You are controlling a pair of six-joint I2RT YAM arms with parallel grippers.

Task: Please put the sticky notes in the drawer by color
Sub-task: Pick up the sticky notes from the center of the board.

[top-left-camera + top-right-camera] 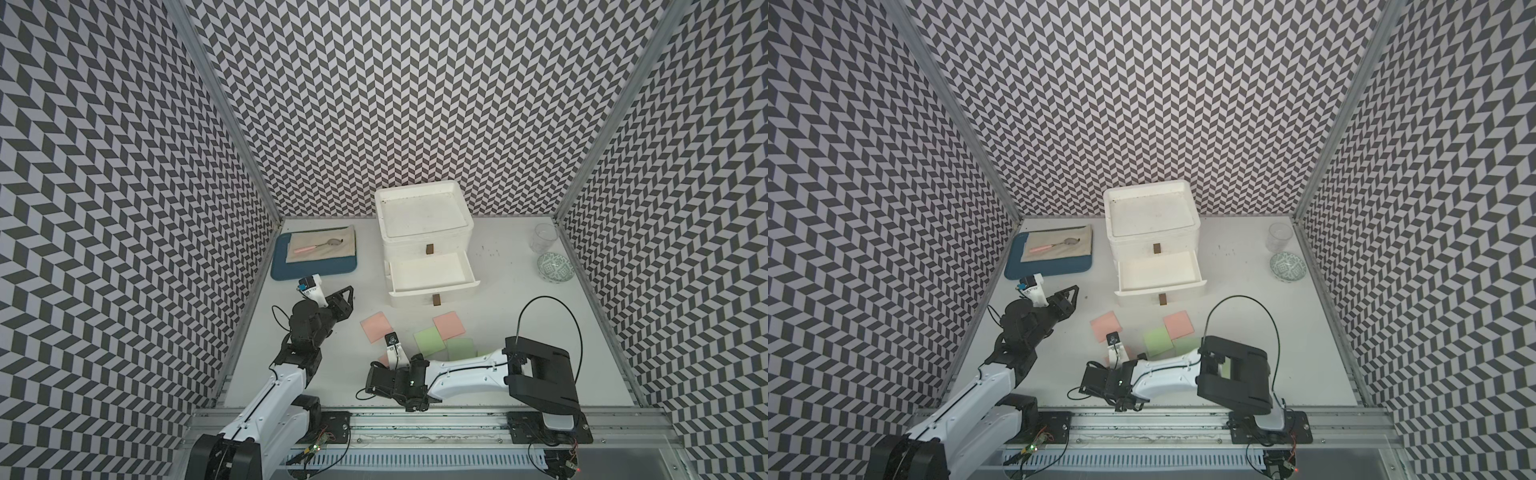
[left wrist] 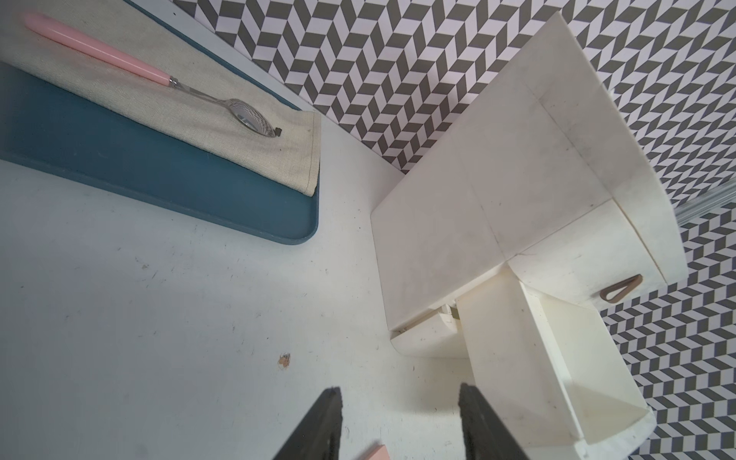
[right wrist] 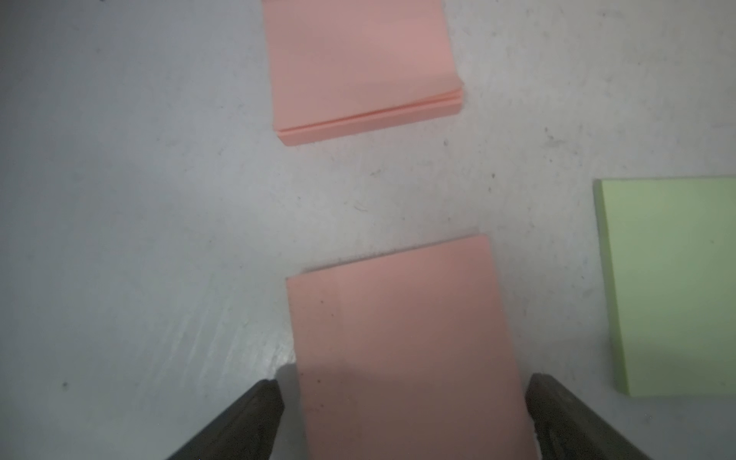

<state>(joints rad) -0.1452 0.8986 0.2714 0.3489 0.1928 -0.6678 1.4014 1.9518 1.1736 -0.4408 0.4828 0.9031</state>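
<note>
Right gripper (image 3: 404, 380) astride pink note (image 3: 398, 310), obscured overhead

Soft, even overhead light on the pale table (image 1: 519, 299); shadows faint. The left wrist view is bright and bows the white drawers (image 2: 517, 179). The right wrist view is dimmer, slightly blurred, its near pink pad (image 3: 398, 358) shadowed.

Pink note (image 1: 383, 360) mostly hidden under right arm (image 1: 465, 370); green note (image 3: 673, 286) cut off by edge.
</note>
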